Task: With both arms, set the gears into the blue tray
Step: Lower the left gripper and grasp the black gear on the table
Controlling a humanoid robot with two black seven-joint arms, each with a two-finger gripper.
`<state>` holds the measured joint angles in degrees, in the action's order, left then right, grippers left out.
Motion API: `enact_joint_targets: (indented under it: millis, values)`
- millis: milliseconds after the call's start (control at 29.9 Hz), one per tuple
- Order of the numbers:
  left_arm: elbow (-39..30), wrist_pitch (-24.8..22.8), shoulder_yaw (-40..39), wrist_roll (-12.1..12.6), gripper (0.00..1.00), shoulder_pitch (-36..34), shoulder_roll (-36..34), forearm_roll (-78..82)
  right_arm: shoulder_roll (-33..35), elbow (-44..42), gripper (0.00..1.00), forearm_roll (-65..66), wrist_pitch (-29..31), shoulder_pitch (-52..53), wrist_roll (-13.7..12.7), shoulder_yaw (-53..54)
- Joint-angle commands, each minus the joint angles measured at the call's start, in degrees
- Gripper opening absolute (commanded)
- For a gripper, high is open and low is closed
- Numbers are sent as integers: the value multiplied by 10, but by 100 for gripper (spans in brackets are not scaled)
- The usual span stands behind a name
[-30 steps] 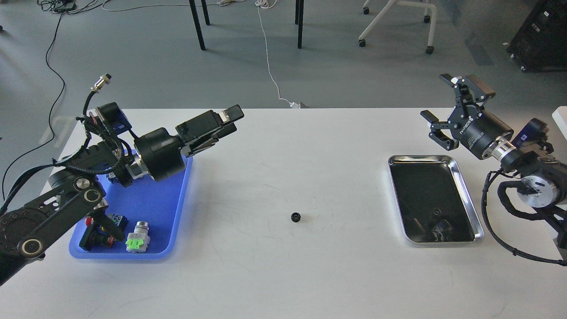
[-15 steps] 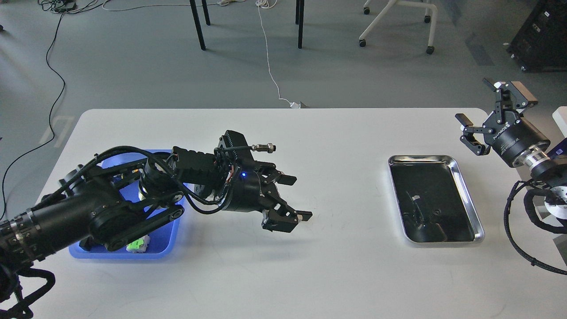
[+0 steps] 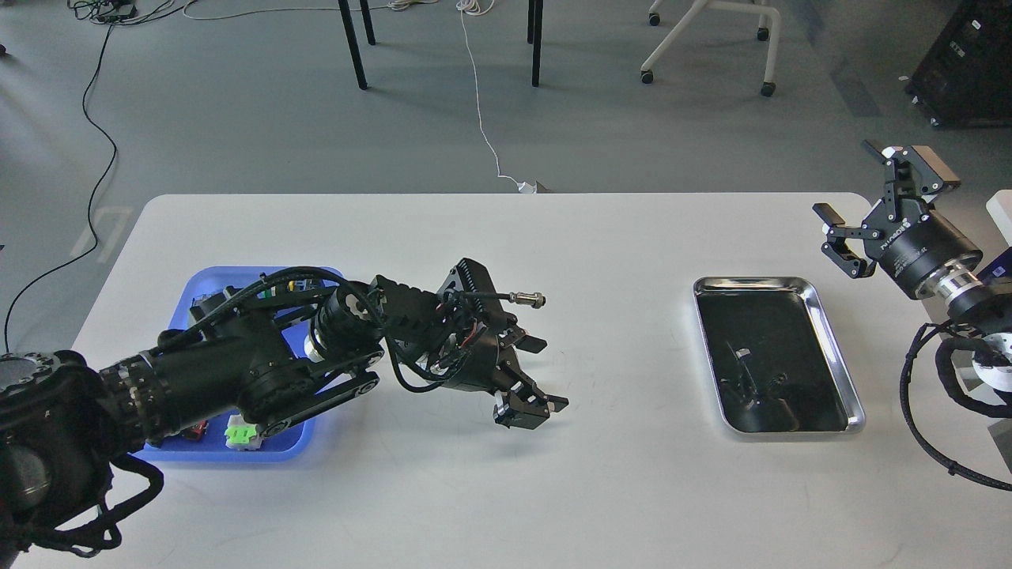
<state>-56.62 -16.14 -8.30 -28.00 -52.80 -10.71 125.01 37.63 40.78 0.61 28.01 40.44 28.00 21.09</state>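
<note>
My left arm reaches from the left across the blue tray (image 3: pixel 199 281) to the table's middle. Its left gripper (image 3: pixel 541 374) points down at the tabletop with its fingers spread apart, one fingertip (image 3: pixel 536 344) behind and the other (image 3: pixel 523 411) in front. No gear shows on the white table; the spot under this gripper is hidden by its body. My right gripper (image 3: pixel 852 194) hangs open and empty in the air beyond the table's right edge, far from the blue tray.
Coloured push-button switches, a green one (image 3: pixel 241 435) among them, lie in the blue tray, mostly hidden under my left arm. A shiny steel tray (image 3: pixel 840 427) with a dark bottom lies at the right. Chair and table legs stand on the floor behind.
My left arm swung from above the blue tray to the table's middle and lowered its gripper over the spot where a black gear lay. The right gripper drew back to the right.
</note>
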Motion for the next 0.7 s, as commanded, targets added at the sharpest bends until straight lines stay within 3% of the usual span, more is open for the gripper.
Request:
enact_joint_targets:
  millis: [0,435,669]
  values:
    - [9,1,3,0,72,4,-1,0,0,0,98,0,0,-1,0,0]
    - [49,7,23,0,64,6,15,0,0,0,98,0,0,-1,0,0]
    - [50,7,24,0,36,6,12,0,0,0,98,0,0,-1,0,0]
